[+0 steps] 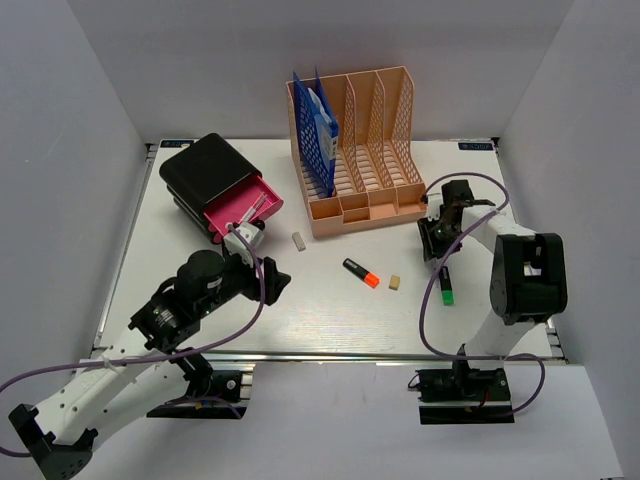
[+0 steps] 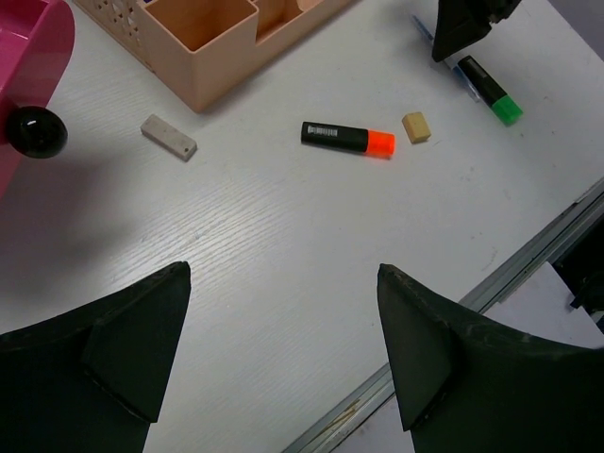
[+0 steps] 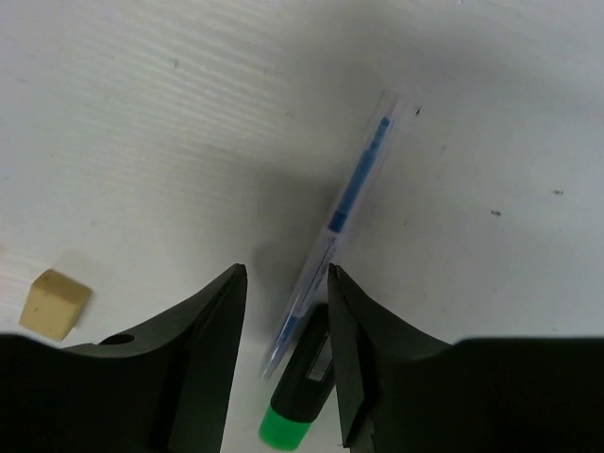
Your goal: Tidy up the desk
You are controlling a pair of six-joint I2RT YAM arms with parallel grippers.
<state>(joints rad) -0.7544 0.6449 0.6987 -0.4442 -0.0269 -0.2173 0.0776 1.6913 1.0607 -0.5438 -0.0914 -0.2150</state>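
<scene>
The right end effector (image 3: pixel 283 276) hangs low over the desk (image 1: pixel 320 320), on its right side, fingers (image 3: pixel 189 359) narrowly parted astride a blue pen (image 3: pixel 357 179), likely lined up for a pinch (nothing gripped yet). The left end effector (image 2: pixel 283 274) gapes wide, empty. A finger hides part of a green-capped marker (image 3: pixel 286 425).

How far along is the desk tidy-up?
Done: blue folders stand in the peach rack. In hand: the right fingers straddle the blue pen, not closed on it; the left fingers are open and empty. Left: grey eraser, orange highlighter, tan eraser and green highlighter lie loose on the desk, and the pink drawer is open.
</scene>
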